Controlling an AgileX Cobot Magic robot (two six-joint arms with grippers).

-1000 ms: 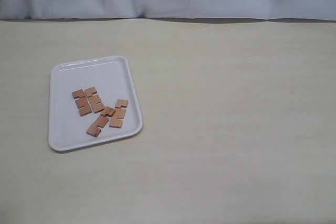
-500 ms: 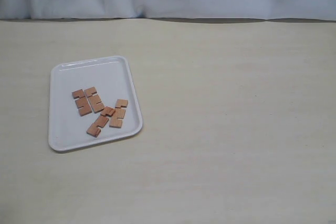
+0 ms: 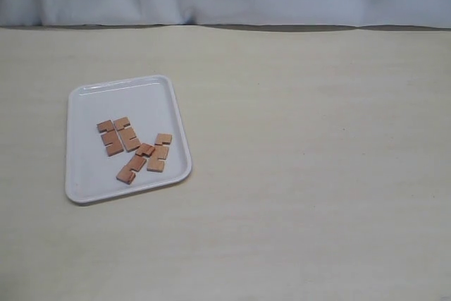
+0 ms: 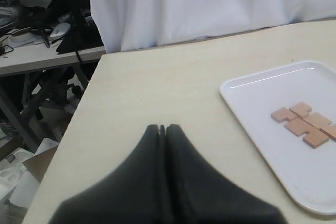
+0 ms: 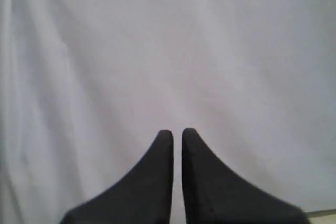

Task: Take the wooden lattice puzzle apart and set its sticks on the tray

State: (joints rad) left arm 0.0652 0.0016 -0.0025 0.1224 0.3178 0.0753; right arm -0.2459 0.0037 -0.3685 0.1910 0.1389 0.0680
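The tray (image 3: pixel 84 103) lies on the left half of the desk (image 3: pixel 317 174), closer to the middle than to the left edge, with its long sides running from the near edge toward the far one. All four sticks (image 3: pixel 128 135) rest flat inside it, around its middle. No lattice is left (every piece lies loose). Two sticks sit side by side, touching or almost so. A third slants just beside them, toward the near edge. The fourth lies close by the tray's right rim, touching the slanted one at its end.

The left gripper (image 4: pixel 162 128) hangs above the bare desk near its left edge, jaws pressed together with nothing between them. The tray (image 4: pixel 252 124) and some sticks (image 4: pixel 304 124) show off to one side.

The right gripper (image 5: pixel 177 132) faces the white curtain (image 5: pixel 168 40), jaws drawn in to a thin slit, holding nothing.
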